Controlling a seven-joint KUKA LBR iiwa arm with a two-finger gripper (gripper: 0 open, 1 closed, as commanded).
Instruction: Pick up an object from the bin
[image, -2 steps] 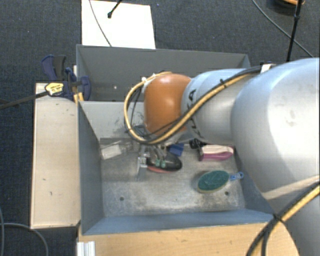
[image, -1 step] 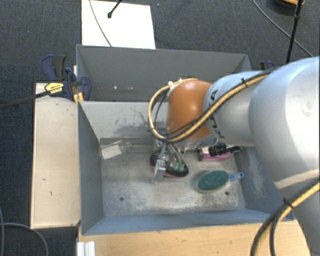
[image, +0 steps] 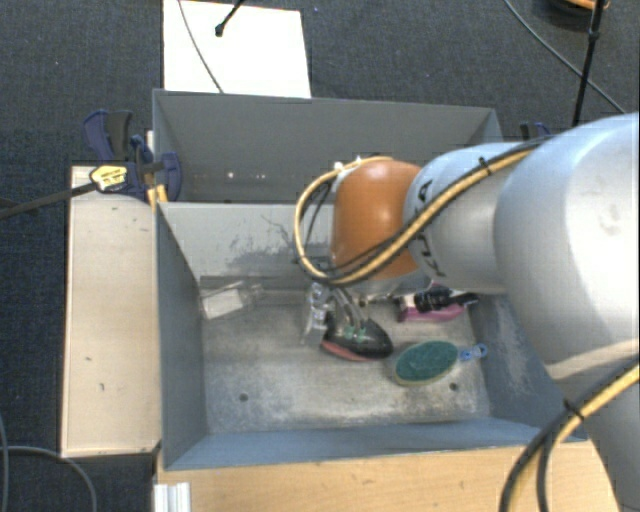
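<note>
I had the gripper (image: 338, 322) low over the dark, red-edged thing (image: 362, 346) mid-bin (image: 300, 140), beside the green scrubber (image: 425, 362). I couldn't tell if it was open or closed.

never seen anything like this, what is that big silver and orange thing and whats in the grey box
That is a robot arm, coming in from the right. The orange dome and the cables are parts of it. The one camera looks down on a grey metal bin from above, a bit to one side. The arm's job is to pick one thing out of the bin. Its jaws, the grasping part at its tip, are low in the middle of the bin, right at a dark red and black thing. Whether they grip it cannot be told. To the right of that lies a round green scrubber with a blue handle. Behind the scrubber lies a pink and black thing, and at the left a clear plastic piece.
</note>
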